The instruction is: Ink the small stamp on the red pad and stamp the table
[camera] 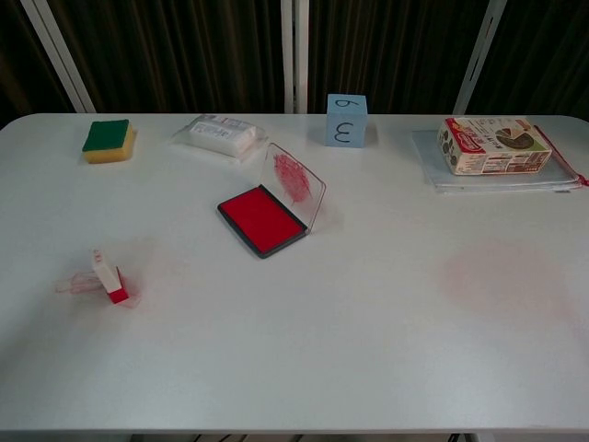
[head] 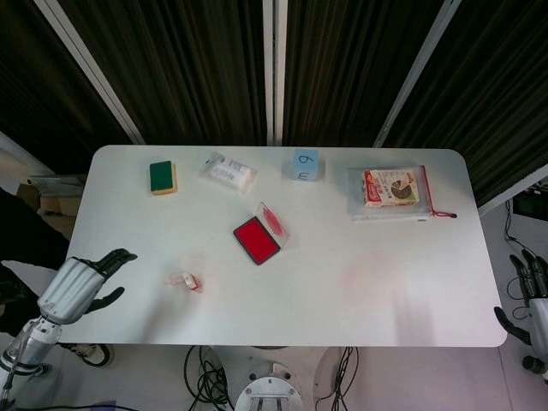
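The small stamp [head: 183,281] [camera: 105,274], white with a red base, lies on its side on the white table [head: 360,291], left of centre near the front. The red ink pad [head: 257,240] [camera: 262,218] sits open in the middle, its clear lid tilted up on the right. My left hand [head: 81,284] hovers over the table's front left corner, fingers apart and holding nothing, well left of the stamp. My right hand [head: 529,300] hangs off the table's right edge, fingers spread and empty. Neither hand shows in the chest view.
Along the back stand a green and yellow sponge [head: 163,177], a white packet [head: 228,172], a blue cube marked 6 and 3 [head: 305,163] and a printed box on a clear folder [head: 392,189]. Faint red smudges mark the table right of centre [camera: 502,276].
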Robot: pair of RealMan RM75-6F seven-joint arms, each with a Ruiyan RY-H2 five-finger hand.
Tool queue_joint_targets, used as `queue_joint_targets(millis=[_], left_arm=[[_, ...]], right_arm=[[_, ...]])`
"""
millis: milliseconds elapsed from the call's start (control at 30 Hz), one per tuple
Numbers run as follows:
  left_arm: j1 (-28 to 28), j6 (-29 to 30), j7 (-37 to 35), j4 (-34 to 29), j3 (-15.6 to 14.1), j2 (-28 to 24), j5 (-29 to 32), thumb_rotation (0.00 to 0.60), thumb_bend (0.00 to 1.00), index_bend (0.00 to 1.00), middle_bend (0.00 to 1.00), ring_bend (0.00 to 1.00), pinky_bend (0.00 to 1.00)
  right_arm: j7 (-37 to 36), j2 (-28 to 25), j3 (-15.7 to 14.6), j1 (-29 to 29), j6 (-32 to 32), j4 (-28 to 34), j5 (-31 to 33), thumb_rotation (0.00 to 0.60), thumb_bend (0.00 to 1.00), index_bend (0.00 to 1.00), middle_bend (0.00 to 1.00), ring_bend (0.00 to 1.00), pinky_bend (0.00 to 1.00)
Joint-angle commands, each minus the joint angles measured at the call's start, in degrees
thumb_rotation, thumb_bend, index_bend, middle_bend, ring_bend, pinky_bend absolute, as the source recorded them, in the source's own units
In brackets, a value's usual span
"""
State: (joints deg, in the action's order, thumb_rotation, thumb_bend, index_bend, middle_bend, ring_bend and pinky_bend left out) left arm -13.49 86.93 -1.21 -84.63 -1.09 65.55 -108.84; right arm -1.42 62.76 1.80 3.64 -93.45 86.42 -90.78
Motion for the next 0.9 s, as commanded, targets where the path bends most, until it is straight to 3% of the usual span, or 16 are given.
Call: queue_joint_targets(millis=[33, 433, 633, 900], left_arm=[[-2.94, -3.18, 1.00, 2.50, -0.36, 3.74, -1.55, 0.600, 0.22, 0.26, 0.28, 0.87, 0.97], [-10.14, -13.00, 0.57, 12.54, -1.75, 15.35, -1.40, 0.600, 0.22, 0.23, 0.25, 0.87, 0.98], [-12.10, -14.12, 1.22, 22.15, -2.31, 22.11, -1.28, 0.600, 0.22, 0.24, 0.25, 0.87, 0.98], [-13.27, -13.21, -1.46, 30.04, -4.23, 27.15, -1.09, 0.600, 0.22, 0.28, 0.28, 0.88, 0.99]], right_arm=[[-0.05, -0.11, -0.07, 0.27, -0.47, -0.02, -0.08, 0.600, 0.16, 0.00, 0.00, 0.00, 0.00], [-1.04, -0.73, 0.02, 1.32, -1.87, -0.31, 0.45, 0.600, 0.16, 0.00, 0.00, 0.00, 0.00], [-1.38, -0.59, 0.16, 1.32, -1.74, -0.76, 0.75, 0.600, 0.16, 0.00, 0.00, 0.00, 0.00], [-1.54, -0.67, 0.29, 1.27, -1.47, -0.84, 1.04, 0.600, 0.17, 0.00, 0.00, 0.00, 0.00]])
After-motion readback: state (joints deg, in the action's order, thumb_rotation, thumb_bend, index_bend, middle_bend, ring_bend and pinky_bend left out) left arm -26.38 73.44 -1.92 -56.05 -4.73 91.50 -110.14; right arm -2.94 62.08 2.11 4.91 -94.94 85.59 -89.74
